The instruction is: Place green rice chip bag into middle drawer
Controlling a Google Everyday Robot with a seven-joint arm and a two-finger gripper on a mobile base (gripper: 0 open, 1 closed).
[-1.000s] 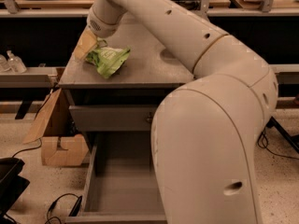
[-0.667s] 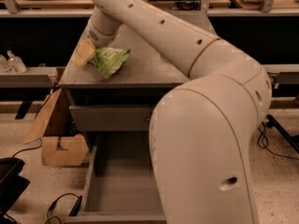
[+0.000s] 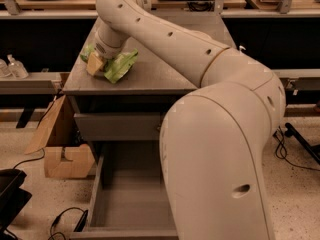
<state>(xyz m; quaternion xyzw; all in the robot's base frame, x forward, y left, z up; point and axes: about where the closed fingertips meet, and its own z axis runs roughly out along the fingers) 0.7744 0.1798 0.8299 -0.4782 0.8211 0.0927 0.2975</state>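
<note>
Grasp step. Claw [image 3: 96,64] down on green rice chip bag [image 3: 120,66], bag on bench [image 3: 150,76] top. Claw grip: cannot tell. Next: secure bag, lift, lower into open middle drawer [image 3: 132,199] under bench.

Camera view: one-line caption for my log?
Gripper at the green rice chip bag atop the cabinet; middle drawer open below.
</note>
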